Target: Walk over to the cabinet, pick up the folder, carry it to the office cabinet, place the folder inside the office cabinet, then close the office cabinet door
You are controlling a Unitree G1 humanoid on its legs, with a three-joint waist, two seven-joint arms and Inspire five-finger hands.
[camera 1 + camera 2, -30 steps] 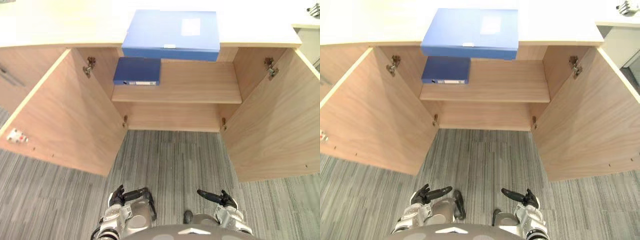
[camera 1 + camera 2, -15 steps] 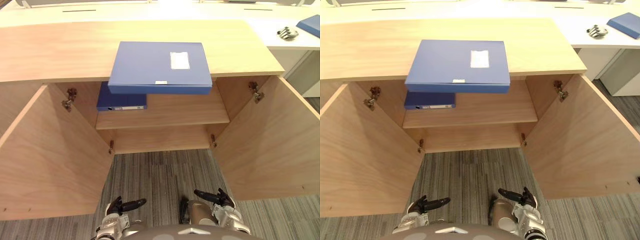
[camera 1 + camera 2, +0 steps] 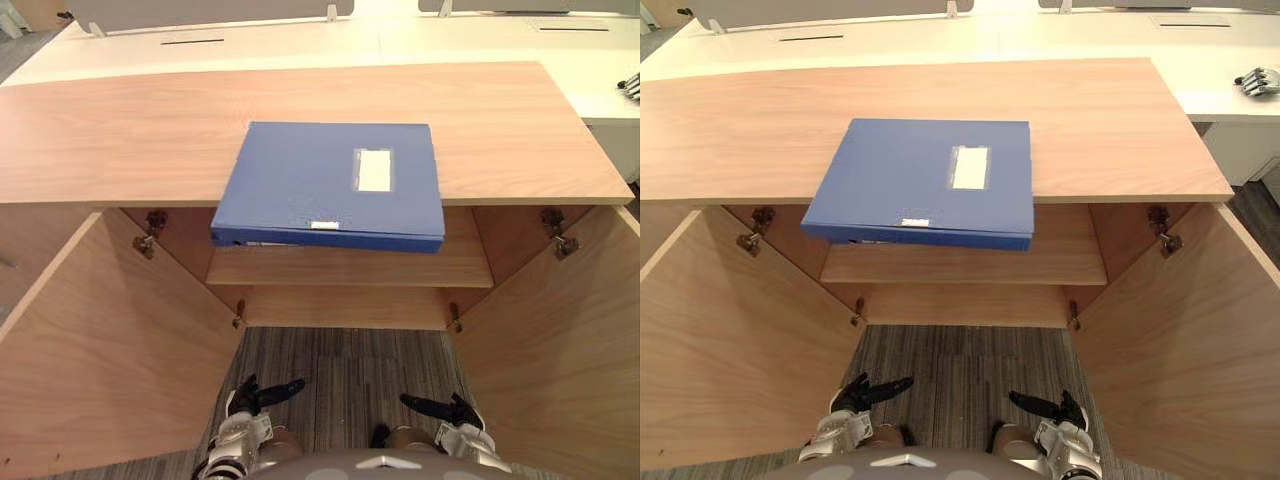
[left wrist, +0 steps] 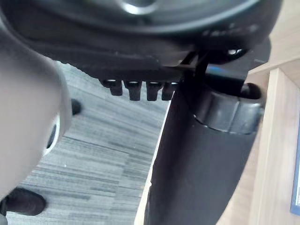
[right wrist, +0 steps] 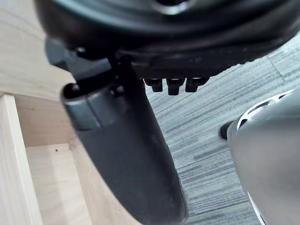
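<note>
Pale wood tabletop [image 3: 120,140] across the upper half of the frame, forming the top of the cabinet [image 3: 345,305] below. White desk surface [image 3: 300,40] beyond it along the top edge. Two cabinet doors swung wide open: left door [image 3: 110,350] filling the lower left, right door [image 3: 560,360] the lower right. Grey striped carpet [image 3: 340,360] at lower centre between the doors. Inside the cabinet, one wooden shelf [image 3: 350,268] just under the tabletop. Blue folder [image 3: 320,185] lying flat at centre frame on the tabletop, near edge jutting out over the open cabinet, a pale label on its lid. Left robot hand [image 3: 250,398] low at bottom centre-left, fingers loosely spread, holding nothing. Right robot hand [image 3: 452,411] at bottom centre-right, likewise spread and empty, well apart from the folder.
</note>
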